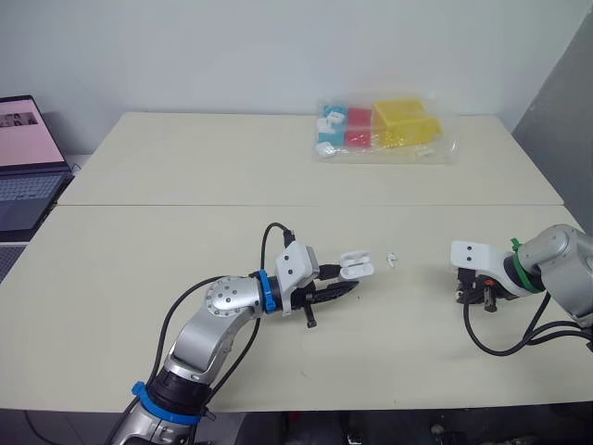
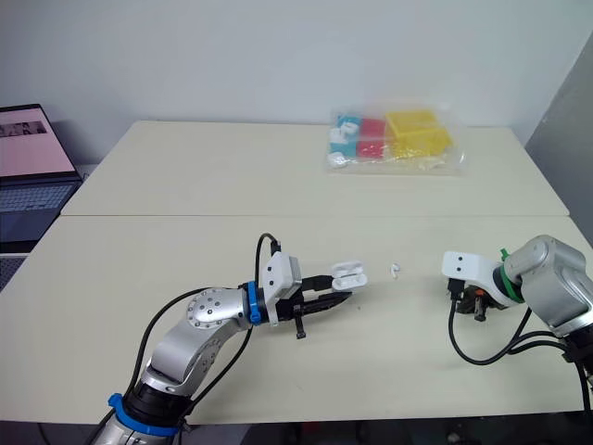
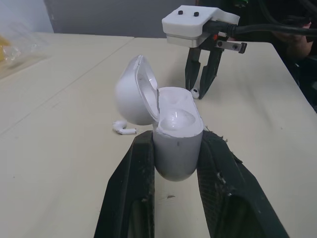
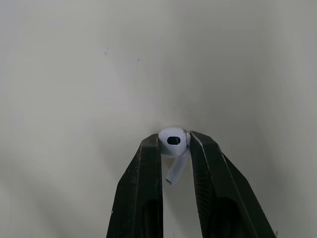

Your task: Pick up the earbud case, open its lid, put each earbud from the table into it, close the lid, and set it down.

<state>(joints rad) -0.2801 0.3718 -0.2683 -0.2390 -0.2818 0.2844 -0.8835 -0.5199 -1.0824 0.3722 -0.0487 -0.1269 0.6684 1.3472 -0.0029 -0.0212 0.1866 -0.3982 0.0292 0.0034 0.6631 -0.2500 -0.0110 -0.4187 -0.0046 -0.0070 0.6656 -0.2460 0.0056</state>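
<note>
My left gripper [image 1: 345,289] is shut on the white earbud case [image 1: 356,266], holding it by the body just above the table's middle. The case's lid [image 3: 134,90] stands open, and the case [image 3: 177,144] sits between the two black fingers [image 3: 133,183]. One loose white earbud [image 1: 393,259] lies on the table just right of the case, also seen as the earbud [image 3: 124,130] beside the lid. Further right, my right gripper [image 1: 474,297] points straight down at the tabletop. It is shut on a second earbud [image 4: 174,141], pinched at its fingertips.
A clear plastic bag of coloured boxes [image 1: 384,130] lies at the table's far side. A laptop [image 1: 23,171] stands off the table's left edge. A seam [image 1: 185,205] runs across the table behind both arms.
</note>
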